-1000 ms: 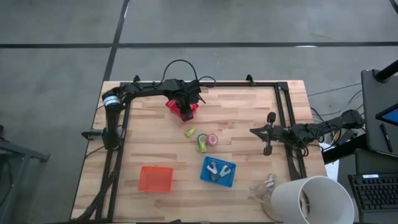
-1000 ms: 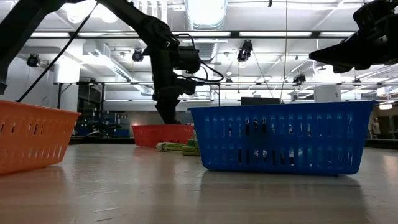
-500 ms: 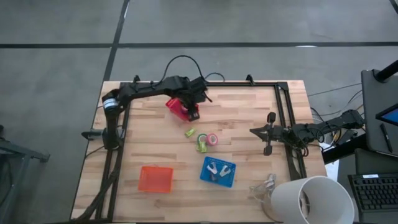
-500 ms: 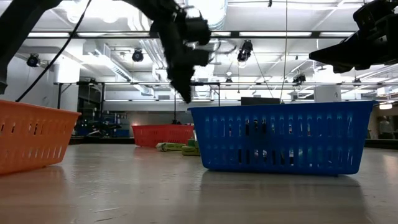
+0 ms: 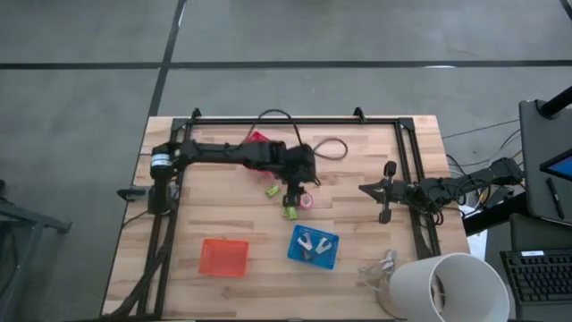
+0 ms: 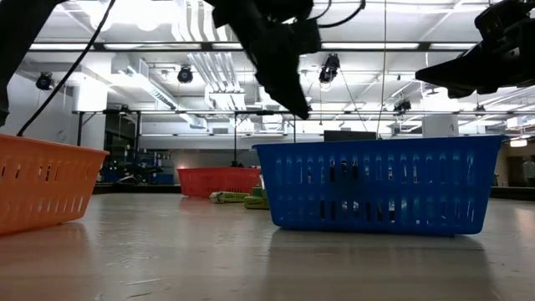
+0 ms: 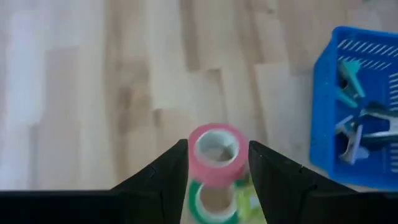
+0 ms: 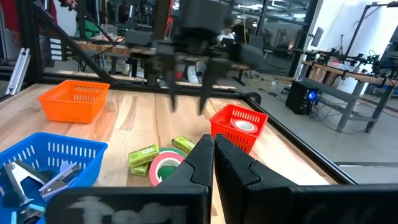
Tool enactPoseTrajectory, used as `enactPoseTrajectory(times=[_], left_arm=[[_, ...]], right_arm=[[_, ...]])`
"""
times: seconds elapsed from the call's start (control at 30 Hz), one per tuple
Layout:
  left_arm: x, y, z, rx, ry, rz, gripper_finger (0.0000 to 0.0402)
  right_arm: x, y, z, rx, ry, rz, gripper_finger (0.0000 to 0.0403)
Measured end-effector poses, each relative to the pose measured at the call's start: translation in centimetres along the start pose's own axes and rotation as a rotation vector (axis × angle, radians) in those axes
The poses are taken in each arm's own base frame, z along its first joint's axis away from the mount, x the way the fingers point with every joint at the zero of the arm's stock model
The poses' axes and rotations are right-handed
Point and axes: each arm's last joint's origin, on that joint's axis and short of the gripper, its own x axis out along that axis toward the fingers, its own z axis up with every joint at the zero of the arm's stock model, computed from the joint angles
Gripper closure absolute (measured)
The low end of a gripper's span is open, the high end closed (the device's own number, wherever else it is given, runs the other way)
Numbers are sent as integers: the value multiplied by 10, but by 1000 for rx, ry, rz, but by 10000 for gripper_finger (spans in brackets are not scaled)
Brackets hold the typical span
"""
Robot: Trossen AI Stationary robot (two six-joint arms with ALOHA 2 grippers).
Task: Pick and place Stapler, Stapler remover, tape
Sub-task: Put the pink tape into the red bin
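From above, the left arm reaches across the wooden surface [image 5: 214, 215], its left tool [image 5: 295, 190] hanging over the tape cluster at the middle. The pink tape roll [image 5: 307, 201] peeks out just beside it, touching the green tape roll [image 5: 290, 211], with a small green stapler [image 5: 272, 190] near. The red basket [image 5: 257, 139] sits mostly hidden under the arm. The orange basket [image 5: 223, 257] and the blue basket [image 5: 314, 246], holding silvery staple removers [image 5: 309, 242], lie nearer the front. The right tool [image 5: 386, 190] waits at the right side.

At surface level, the left tool [image 6: 284, 79] is up in the air, above the blue basket [image 6: 380, 182], nothing in it.

Left wrist view: the fingers [image 7: 163, 177] stand apart, empty, bracketing the pink roll [image 7: 217, 149] lying flat on the wood below.

Right wrist view: the right tool's fingers [image 8: 202, 158] are pressed together, empty; beyond them, the left tool [image 8: 186, 87] hovers with its fingers spread over the rolls.
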Motion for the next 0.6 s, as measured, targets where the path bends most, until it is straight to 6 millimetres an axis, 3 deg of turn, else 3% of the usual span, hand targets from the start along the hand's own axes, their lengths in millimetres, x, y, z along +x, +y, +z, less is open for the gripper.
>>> enactPoseTrajectory(times=[0.3, 0.6], left_arm=[[50, -10, -6, 15, 47, -77, 232], [76, -14, -24, 29, 189, -115, 232]], right_arm=[[0, 0, 0, -1, 1, 1, 394], [0, 0, -1, -4, 7, 1, 394]])
